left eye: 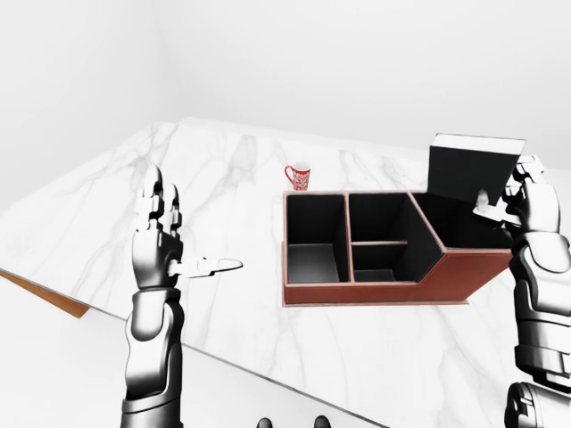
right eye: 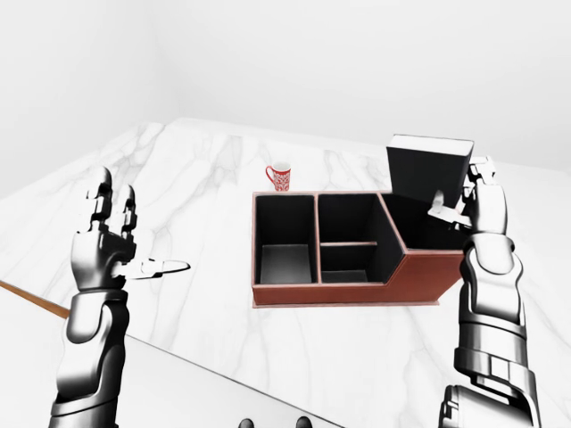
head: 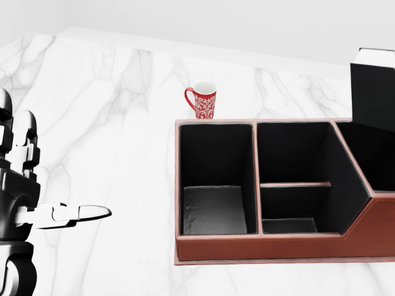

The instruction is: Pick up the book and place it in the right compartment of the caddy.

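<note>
A black book (right eye: 426,169) with a white page edge hangs upright over the right compartment of the brown caddy (right eye: 339,293), its lower edge dipping behind the caddy's slanted wall. My right hand (right eye: 457,201) is shut on the book's right side, thumb on its face. The caddy's left compartment (head: 215,209) and its middle compartment show only dark floors. My left hand (left eye: 165,250) stands open and upright over the marble, well left of the caddy, with nothing in it. In the head view only the book's left part (head: 373,89) shows at the right edge.
A red and white patterned mug (head: 202,100) stands on the marble table (head: 111,92) just above the caddy's left compartment in the head view. The table's near edge (left eye: 45,299) runs diagonally at the lower left of the left-eye view.
</note>
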Robot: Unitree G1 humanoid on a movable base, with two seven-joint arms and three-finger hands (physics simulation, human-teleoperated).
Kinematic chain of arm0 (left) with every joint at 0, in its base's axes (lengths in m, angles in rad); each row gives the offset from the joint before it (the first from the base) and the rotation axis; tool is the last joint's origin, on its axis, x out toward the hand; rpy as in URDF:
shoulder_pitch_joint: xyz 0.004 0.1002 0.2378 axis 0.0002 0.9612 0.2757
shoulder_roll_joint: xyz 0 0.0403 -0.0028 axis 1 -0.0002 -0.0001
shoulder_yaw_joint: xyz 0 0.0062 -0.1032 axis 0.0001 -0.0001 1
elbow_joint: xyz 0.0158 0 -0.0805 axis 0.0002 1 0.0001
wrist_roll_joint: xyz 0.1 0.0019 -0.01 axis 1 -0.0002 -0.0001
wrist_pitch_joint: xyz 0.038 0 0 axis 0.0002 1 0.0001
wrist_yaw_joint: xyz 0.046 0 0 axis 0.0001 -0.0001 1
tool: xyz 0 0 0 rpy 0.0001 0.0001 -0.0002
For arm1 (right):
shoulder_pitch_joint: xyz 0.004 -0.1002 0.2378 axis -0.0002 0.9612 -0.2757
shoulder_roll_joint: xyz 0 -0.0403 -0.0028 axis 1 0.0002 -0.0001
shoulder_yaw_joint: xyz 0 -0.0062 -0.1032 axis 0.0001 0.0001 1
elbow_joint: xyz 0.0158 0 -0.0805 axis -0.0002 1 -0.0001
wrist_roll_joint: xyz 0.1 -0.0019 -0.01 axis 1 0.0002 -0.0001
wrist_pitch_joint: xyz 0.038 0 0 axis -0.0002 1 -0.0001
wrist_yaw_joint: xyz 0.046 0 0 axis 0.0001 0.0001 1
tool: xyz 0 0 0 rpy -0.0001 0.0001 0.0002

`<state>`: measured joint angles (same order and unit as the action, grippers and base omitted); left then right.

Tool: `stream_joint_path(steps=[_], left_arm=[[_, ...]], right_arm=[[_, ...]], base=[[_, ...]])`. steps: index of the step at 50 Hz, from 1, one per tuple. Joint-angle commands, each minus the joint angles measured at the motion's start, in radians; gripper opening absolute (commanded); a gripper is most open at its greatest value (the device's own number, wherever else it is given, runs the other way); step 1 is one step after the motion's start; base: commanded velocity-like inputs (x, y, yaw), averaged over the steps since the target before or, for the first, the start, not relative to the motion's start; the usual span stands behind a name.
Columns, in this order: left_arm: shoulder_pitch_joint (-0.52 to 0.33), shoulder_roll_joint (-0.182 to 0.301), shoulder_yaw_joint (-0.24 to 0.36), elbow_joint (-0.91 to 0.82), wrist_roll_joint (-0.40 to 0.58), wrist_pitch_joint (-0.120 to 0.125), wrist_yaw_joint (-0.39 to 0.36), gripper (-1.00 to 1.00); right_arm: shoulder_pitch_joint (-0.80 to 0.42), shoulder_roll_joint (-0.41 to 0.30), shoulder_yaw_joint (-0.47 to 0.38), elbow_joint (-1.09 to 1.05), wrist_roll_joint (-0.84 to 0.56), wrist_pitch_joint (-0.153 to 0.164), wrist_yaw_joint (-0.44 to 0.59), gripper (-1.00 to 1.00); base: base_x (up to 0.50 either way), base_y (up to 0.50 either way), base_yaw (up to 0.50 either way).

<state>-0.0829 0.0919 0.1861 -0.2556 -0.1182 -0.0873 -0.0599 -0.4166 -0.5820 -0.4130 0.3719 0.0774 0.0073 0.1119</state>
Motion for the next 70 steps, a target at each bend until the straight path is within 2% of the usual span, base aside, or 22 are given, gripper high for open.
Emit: stream_joint_path(steps=[1, 3, 4, 6, 29, 38, 41, 46, 47, 52, 56, 59, 61, 64, 66, 69, 70], left_arm=[[0.002, -0.001, 0.000, 0.019, -0.003, 0.000, -0.002, 1.00], [0.001, 0.000, 0.000, 0.018, -0.005, 0.000, -0.002, 1.00], [0.001, 0.000, 0.001, 0.019, -0.006, 0.000, -0.002, 1.00], [0.001, 0.001, 0.001, 0.022, -0.006, 0.000, -0.003, 1.00], [0.001, 0.001, 0.001, 0.022, -0.006, 0.000, -0.003, 1.00], [0.002, 0.003, 0.008, 0.041, -0.010, 0.000, -0.004, 1.00], [0.000, 0.005, 0.007, 0.049, -0.008, 0.000, -0.005, 1.00], [0.006, 0.006, 0.010, 0.055, -0.010, 0.000, -0.008, 1.00], [0.005, 0.006, 0.009, 0.052, -0.010, 0.000, -0.007, 1.00], [0.006, 0.004, 0.006, 0.058, -0.006, 0.000, -0.009, 1.00], [0.005, 0.004, 0.007, 0.063, -0.007, 0.000, -0.010, 1.00], [0.008, 0.005, 0.004, 0.004, -0.007, 0.000, -0.001, 1.00], [0.010, 0.003, 0.004, -0.018, -0.005, 0.013, 0.002, 1.00], [0.014, 0.000, 0.005, -0.004, -0.002, 0.000, -0.002, 1.00], [0.011, 0.001, 0.005, -0.011, -0.002, 0.007, 0.000, 1.00], [0.010, 0.000, 0.002, -0.026, 0.001, 0.023, 0.003, 1.00], [0.011, -0.001, 0.003, -0.022, 0.001, 0.020, 0.001, 1.00]], right_arm=[[0.006, -0.001, -0.035, -0.114, 0.080, 0.039, -0.012, -1.00], [0.011, -0.001, -0.037, -0.153, 0.077, 0.060, -0.007, -1.00], [0.012, -0.003, -0.042, -0.182, 0.074, 0.080, -0.013, -1.00], [0.003, -0.011, -0.063, -0.271, 0.106, 0.080, -0.015, -1.00], [0.002, -0.009, -0.066, -0.272, 0.103, 0.080, -0.012, -1.00], [-0.064, -0.068, -0.060, -0.115, 0.114, 0.080, -0.016, -1.00], [-0.069, -0.073, -0.053, -0.079, 0.113, 0.059, -0.024, -1.00], [-0.054, -0.072, -0.054, -0.087, 0.119, 0.055, -0.024, -1.00], [-0.055, -0.069, -0.050, -0.067, 0.113, 0.035, -0.023, -1.00], [-0.065, -0.067, -0.035, -0.015, 0.101, -0.002, -0.024, -1.00], [-0.062, -0.064, -0.032, -0.012, 0.099, -0.003, -0.022, -1.00], [-0.042, -0.054, -0.034, -0.032, 0.096, -0.004, -0.016, -1.00], [-0.048, -0.056, -0.034, -0.018, 0.093, -0.008, -0.014, -1.00], [-0.038, -0.055, -0.039, -0.034, 0.096, -0.003, -0.012, -1.00], [-0.031, -0.054, -0.042, -0.049, 0.097, 0.005, -0.010, -1.00], [-0.023, -0.049, -0.045, -0.049, 0.095, -0.001, -0.006, -1.00], [-0.018, -0.046, -0.045, -0.051, 0.093, -0.004, -0.004, -1.00]], base=[[0.00, 0.00, 0.00], [0.00, 0.00, 0.00], [0.00, 0.00, 0.00], [0.00, 0.00, 0.00], [0.00, 0.00, 0.00], [0.00, 0.00, 0.00], [0.00, 0.00, 0.00], [0.00, 0.00, 0.00], [0.00, 0.00, 0.00], [0.00, 0.00, 0.00], [0.00, 0.00, 0.00], [0.00, 0.00, 0.00], [0.00, 0.00, 0.00], [0.00, 0.00, 0.00], [0.00, 0.00, 0.00], [0.00, 0.00, 0.00], [0.00, 0.00, 0.00]])
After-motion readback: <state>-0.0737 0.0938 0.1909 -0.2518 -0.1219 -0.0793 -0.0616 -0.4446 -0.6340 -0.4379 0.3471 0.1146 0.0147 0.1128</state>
